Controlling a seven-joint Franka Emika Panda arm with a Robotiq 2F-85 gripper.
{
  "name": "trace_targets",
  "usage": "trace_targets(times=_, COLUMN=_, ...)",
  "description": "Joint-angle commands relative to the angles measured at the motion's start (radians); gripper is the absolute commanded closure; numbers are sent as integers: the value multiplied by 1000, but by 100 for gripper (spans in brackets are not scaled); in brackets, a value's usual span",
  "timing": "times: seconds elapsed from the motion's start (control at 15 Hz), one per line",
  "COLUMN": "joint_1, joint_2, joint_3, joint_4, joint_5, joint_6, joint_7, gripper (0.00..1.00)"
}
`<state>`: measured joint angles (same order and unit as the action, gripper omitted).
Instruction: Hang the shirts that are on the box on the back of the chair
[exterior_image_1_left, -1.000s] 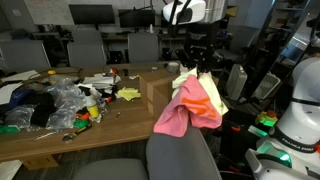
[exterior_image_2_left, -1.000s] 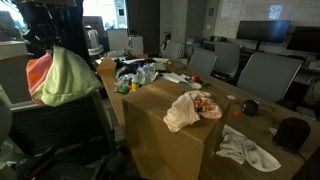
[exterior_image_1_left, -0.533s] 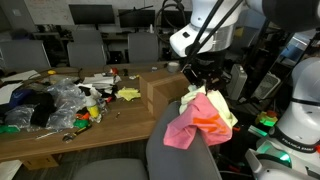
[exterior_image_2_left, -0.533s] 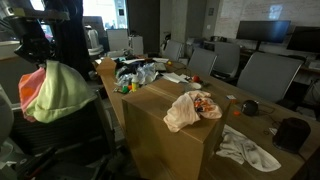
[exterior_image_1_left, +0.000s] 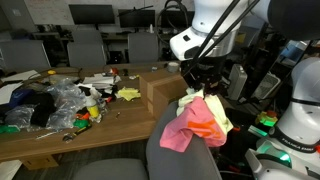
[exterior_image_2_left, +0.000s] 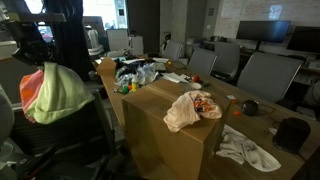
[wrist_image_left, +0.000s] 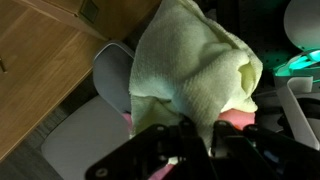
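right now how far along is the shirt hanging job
Done: the pale yellow shirt and coral-pink shirt are off the box.
In hand: the tool is shut on them at the chair backrest.
Left: release them there, then fetch the printed shirt lying on the box.

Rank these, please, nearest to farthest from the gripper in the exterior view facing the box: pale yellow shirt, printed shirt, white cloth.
1. Nearest: pale yellow shirt, held in the gripper, far left.
2. Next: printed shirt, on the box top.
3. Farthest: white cloth, on the table, right.
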<state>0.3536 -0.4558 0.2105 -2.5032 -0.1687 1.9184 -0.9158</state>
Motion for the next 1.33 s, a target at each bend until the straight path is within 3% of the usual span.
trace_targets(times=0.0, joint_1=14, joint_2=-31, joint_3=-8, joint_4=-6, joint_5=10, joint_6=47, joint_7=36, gripper=97)
trace_targets(times=0.73, joint_1=11, joint_2=-2, joint_3=-2, joint_4=-35, joint_5=-8, joint_6=78, joint_7=73, gripper=97)
trace_targets(times=1.27, joint_1=12, joint_2=34, joint_3=28, joint_4=-47, joint_5=-36, joint_6=169, joint_7=139, gripper=97)
